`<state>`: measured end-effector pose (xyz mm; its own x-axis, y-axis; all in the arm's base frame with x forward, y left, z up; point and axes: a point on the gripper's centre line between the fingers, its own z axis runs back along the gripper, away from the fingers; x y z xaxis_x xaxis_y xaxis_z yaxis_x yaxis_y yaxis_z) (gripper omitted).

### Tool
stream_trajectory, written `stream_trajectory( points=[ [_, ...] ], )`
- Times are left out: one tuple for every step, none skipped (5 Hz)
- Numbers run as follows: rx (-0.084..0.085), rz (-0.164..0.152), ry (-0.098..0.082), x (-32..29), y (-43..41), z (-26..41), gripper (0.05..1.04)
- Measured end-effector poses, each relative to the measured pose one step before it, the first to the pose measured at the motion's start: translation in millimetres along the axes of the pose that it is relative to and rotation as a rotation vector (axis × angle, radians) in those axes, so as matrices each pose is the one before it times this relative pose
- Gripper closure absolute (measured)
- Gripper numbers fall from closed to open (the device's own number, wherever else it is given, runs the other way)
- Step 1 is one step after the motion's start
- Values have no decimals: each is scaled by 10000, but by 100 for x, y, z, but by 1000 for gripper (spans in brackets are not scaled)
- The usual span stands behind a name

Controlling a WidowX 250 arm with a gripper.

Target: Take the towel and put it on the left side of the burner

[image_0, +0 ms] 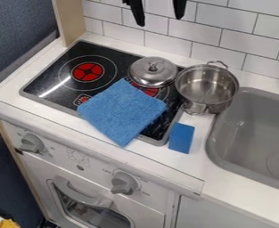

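"What sort of place is this, then?"

"A kitchen, a toy one by the look of it. See the black stovetop (46, 82) with its red burners (88, 71), and the grey sink (248, 151) set in the white tabletop (192, 165)?"

"And white wall tiles (195, 30) behind, a metal pot (207, 87) and a lid (153, 74)."

"Right. Below, two knobs (125, 183) above an oven door (144, 217). They're chunky against such a little door, which says toy to me."
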<state>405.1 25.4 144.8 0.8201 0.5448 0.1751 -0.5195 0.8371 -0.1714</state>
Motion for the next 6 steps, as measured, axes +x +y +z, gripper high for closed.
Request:
stream_trajectory(
  points=[
    [205,94,375,-463,440,-1512,83],
    [514,76,61,-1392,1724,-1062,83],
    [248,-60,-408,-818,1929,743,83],
    [913,-455,-78,-1594,1760,-1609,83],
    [255,-862,18,-1204,-873,-833,83],
    [-130,-313,208,-616,-468,-1243,83]
  ],
)
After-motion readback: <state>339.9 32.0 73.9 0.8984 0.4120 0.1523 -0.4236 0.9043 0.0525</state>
